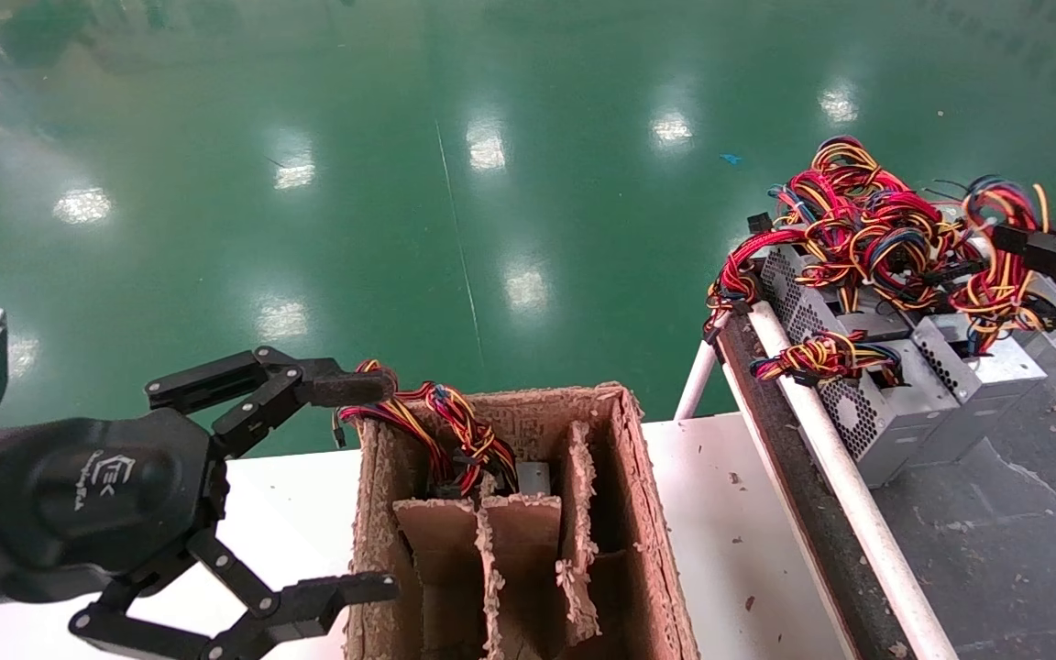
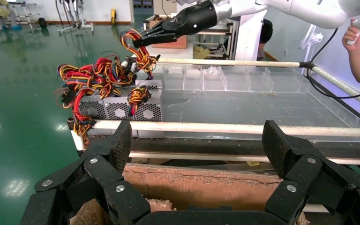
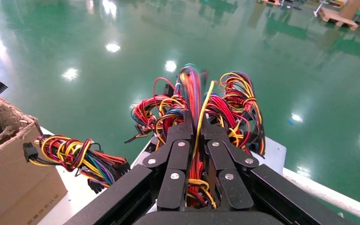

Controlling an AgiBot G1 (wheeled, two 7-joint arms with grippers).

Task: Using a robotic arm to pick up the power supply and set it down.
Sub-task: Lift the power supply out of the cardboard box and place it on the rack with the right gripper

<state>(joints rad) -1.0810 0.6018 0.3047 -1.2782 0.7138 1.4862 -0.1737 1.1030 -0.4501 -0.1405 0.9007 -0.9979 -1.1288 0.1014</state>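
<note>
Right end effector point(image 3: 198, 140): pinching wire bundle point(image 3: 194, 93) | left end effector point(image 1: 345, 486): spread beside cardboard box point(image 1: 647, 513) | power supplies point(image 1: 885, 394): tangled wires on top.

Carton point(image 1: 647, 513) sits left of power supplies point(image 1: 895, 403).

White logo on the black body of the left end effector point(image 1: 358, 486), letters too small to read. No other legible text.
</note>
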